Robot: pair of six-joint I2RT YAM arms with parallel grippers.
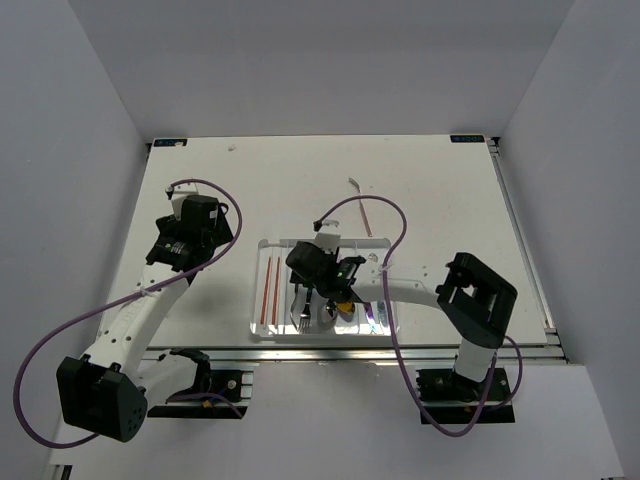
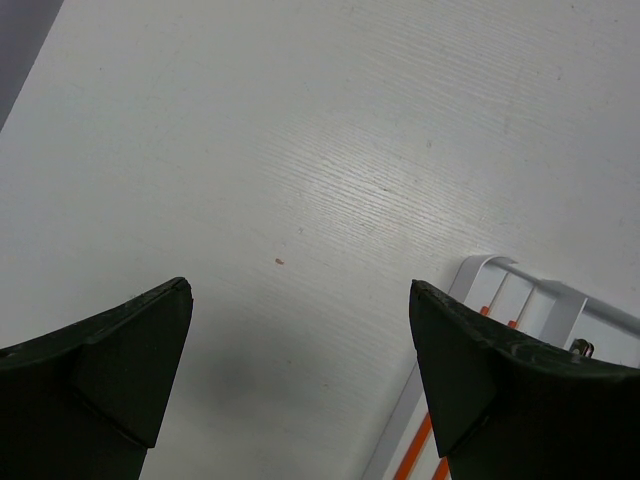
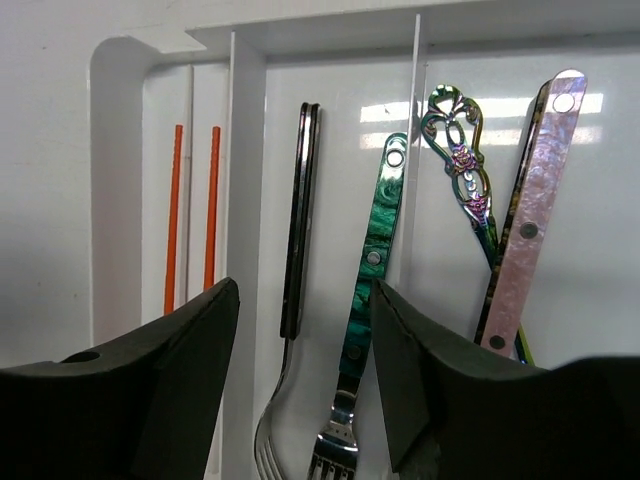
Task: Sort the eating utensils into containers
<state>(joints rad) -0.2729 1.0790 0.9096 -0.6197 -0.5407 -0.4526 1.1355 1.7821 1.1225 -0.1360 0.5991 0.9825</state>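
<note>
Slim utensil [image 1: 362,210]: lies on table [image 1: 250,180] beyond tray [image 3: 110,150] far edge; likely light, stiff, slick, best pinched mid-handle. Right end effector [image 3: 303,290] over tray's forks [image 3: 372,250], wide open, empty; left end effector [image 2: 300,285] beside tray, also open, empty

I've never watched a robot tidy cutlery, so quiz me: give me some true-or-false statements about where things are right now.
The two thin orange chopsticks lie in an end compartment of the clear plastic tray. True.
The left gripper holds a fork. False: it is open and empty over bare table.
The right gripper hangs open above the tray. True.
The green-handled metal fork lies outside the tray. False: it is inside, beside a black-handled fork.
</note>
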